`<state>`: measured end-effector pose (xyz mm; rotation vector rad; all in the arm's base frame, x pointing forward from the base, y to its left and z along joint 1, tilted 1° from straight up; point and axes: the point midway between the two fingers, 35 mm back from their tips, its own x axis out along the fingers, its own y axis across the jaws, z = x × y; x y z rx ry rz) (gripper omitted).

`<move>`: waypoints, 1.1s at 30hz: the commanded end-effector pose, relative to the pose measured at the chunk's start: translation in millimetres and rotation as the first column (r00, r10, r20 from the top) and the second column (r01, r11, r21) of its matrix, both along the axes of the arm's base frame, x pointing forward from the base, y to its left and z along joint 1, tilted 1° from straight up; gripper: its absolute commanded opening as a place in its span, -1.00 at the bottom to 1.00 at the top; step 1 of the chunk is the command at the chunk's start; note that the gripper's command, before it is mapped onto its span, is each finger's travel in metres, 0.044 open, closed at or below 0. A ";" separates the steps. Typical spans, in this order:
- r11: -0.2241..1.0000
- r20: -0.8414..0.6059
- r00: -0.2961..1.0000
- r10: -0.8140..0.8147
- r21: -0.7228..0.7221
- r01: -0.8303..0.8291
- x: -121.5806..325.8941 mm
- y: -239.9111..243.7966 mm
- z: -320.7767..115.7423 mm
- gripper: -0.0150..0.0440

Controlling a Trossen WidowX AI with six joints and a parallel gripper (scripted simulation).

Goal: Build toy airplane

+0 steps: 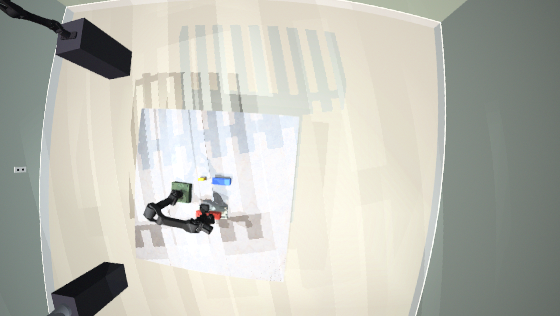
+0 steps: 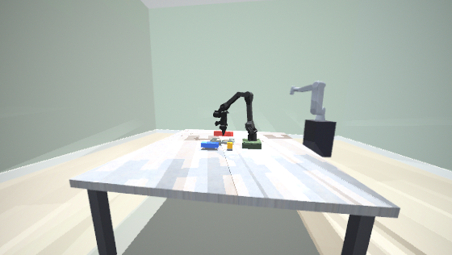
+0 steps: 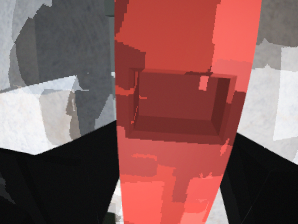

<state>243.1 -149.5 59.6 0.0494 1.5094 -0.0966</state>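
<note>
The red fuselage [image 1: 215,215] [image 2: 229,133] [image 3: 165,25] is between the fingers of my gripper [image 2: 223,132] [image 3: 171,127], which is shut on it. Its open rectangular socket faces up in the wrist view. The fuselage appears raised off the table; its exact height is hard to tell. The grey-green jig [image 2: 229,141] stands close by, partly hidden in the top view by the arm and fuselage. The blue wing [image 1: 221,181] [image 2: 210,145] and the small yellow tail fin [image 1: 202,179] [image 2: 229,146] lie apart from the gripper, on the table.
The arm's green base block [image 1: 183,193] [image 2: 251,144] stands on the table [image 1: 260,175] [image 2: 161,173], beside the parts. Shadows and light patches cross the table top. Other arms on dark pedestals [image 1: 95,50] [image 2: 320,137] stand off the table.
</note>
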 end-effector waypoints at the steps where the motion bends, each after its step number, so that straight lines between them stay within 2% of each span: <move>1: 1.000 -0.010 1.000 0.005 0.012 -0.004 -0.4 1.6 -11.4 0.18; 22: 1.000 -0.010 1.000 0.005 0.012 -0.004 0.1 2.0 -31.6 0.18; 27: 1.000 -0.007 1.000 0.003 0.004 -0.003 0.1 0.9 -28.7 0.06; 32: 1.000 -0.007 1.000 0.003 0.004 -0.003 0.1 0.9 -28.7 -0.38; 33: 1.000 -0.007 1.000 0.003 0.004 -0.003 0.1 0.9 -28.7 -0.29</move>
